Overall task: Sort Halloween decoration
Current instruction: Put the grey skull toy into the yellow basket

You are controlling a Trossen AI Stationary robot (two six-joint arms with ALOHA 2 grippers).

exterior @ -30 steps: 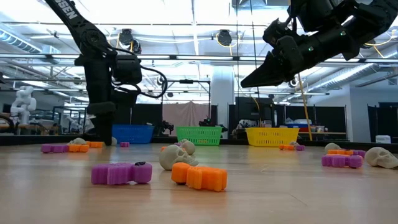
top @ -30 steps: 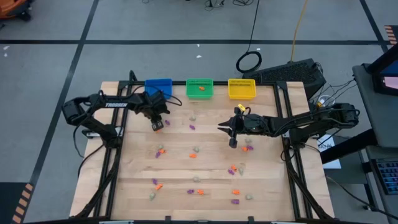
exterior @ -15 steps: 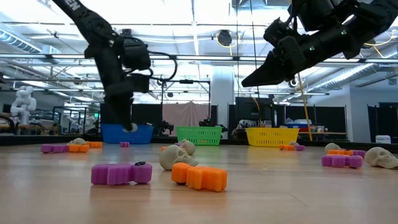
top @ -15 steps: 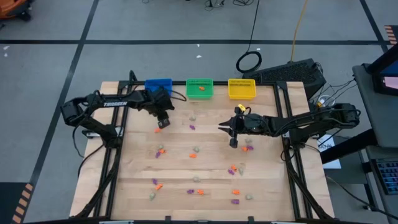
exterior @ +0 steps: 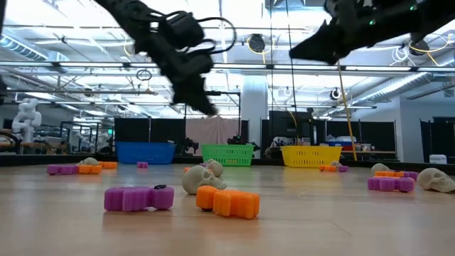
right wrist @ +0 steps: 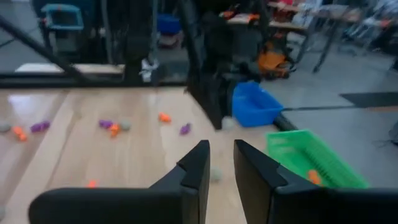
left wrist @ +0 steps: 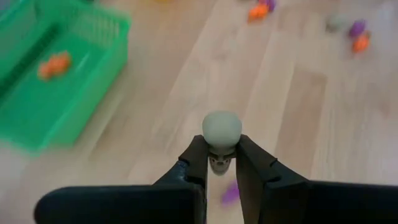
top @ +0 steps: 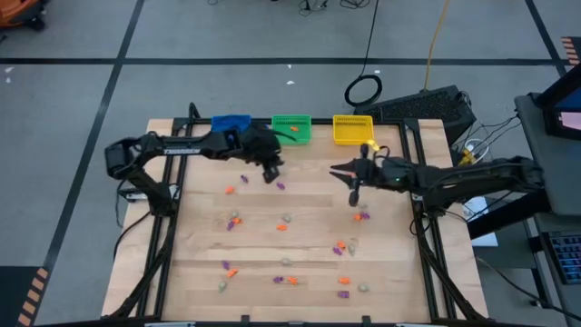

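My left gripper (top: 270, 173) hangs over the table just in front of the green bin (top: 291, 128) and is shut on a pale beige-grey skull trinket (left wrist: 222, 130). My right gripper (top: 334, 169) hovers high near the table's middle right, pointing almost level toward the left arm. Its fingers (right wrist: 198, 165) stand a narrow gap apart with nothing between them. Many Halloween decoration trinkets, purple, orange and pale, lie loose on the wood (top: 284, 224), among them a purple one (left wrist: 230, 193) below the held skull. One orange trinket (left wrist: 55, 64) lies in the green bin. My left gripper pinches the skull's lower part (left wrist: 219, 160) between its two fingertips. The rounded dome (left wrist: 222, 124) sticks out beyond the tips. The fingers slant down from the table's left side. The skull is lifted clear of the table.
A blue bin (top: 231, 124), the green bin and a yellow bin (top: 353, 129) stand in a row along the far edge. In the low view a purple trinket (exterior: 138, 198), a skull (exterior: 199, 178) and an orange trinket (exterior: 231, 203) lie close to the near edge.
My left gripper has risen from beside an orange trinket near the blue bin. It has swung toward the table's right, up to the green bin, and tipped less steeply. My right gripper has risen and shifted a little toward the far edge.
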